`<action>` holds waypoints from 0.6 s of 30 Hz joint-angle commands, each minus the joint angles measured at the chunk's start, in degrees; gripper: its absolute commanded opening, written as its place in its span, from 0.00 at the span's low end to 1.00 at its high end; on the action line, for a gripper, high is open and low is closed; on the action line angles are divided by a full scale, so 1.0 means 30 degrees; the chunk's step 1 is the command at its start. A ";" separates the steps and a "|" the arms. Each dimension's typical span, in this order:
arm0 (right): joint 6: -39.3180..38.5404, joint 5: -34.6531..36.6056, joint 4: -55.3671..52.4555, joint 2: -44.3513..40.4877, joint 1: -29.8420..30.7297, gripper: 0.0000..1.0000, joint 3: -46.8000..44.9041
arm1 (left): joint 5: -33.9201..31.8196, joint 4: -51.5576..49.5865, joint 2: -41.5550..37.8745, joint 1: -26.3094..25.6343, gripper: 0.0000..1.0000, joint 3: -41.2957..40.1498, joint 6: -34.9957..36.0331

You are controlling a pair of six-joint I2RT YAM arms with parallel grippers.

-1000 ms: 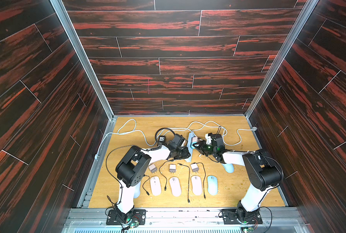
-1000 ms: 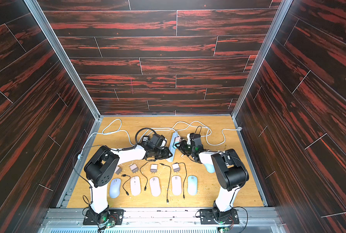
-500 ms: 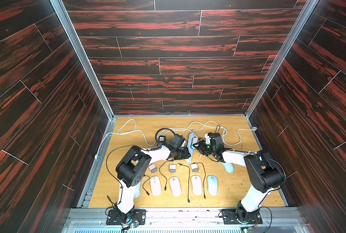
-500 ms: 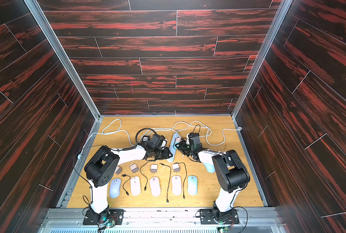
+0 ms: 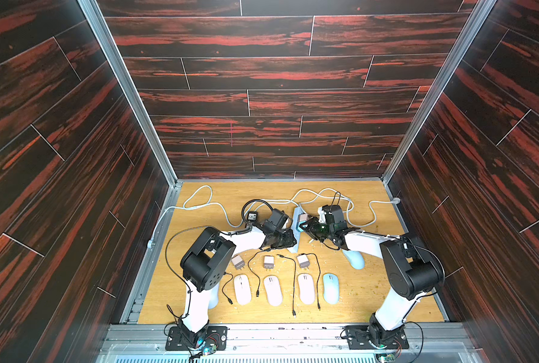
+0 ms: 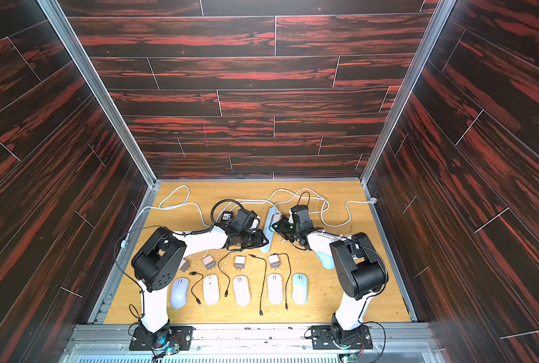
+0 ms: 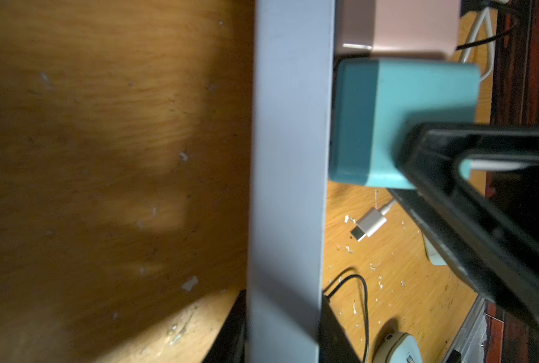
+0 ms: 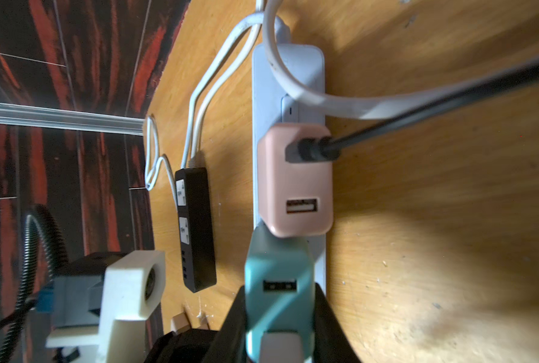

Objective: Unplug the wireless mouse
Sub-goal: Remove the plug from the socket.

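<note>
A white power strip [image 5: 296, 231] lies mid-table, and my left gripper [image 7: 282, 317] is shut on its near end. A teal charger [image 8: 277, 276] sits against the strip's face, and my right gripper [image 8: 277, 308] is shut on it. A white plug sticks out of the teal charger between the fingers. A pink charger [image 8: 294, 182] with a black cable stands next to it on the strip. A pale blue wireless mouse [image 5: 354, 259] rests under my right arm. A loose white cable end [image 7: 370, 224] lies on the table, plugged into nothing.
A black power strip [image 8: 196, 229] lies beside the white one. Four loose chargers [image 5: 268, 262] with black cables sit in front, then a row of mice [image 5: 272, 290]. White cable [image 5: 324, 193] loops along the back. Walls close in on three sides.
</note>
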 commanded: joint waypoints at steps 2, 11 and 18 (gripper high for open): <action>-0.0492 -0.2367 0.1568 -0.1198 -0.0349 0.00 -0.1001 | -0.4064 -0.1777 0.0836 0.1349 0.00 0.0001 -0.1506; 0.0967 -0.2049 0.1949 -0.0549 -0.0431 0.00 -0.1506 | -0.4122 -0.1850 0.0809 0.1396 0.00 -0.0062 -0.1468; -0.0983 0.0200 -0.1690 -0.1290 0.0147 0.00 0.0266 | -0.4120 -0.1851 0.0835 0.1398 0.00 -0.0068 -0.1464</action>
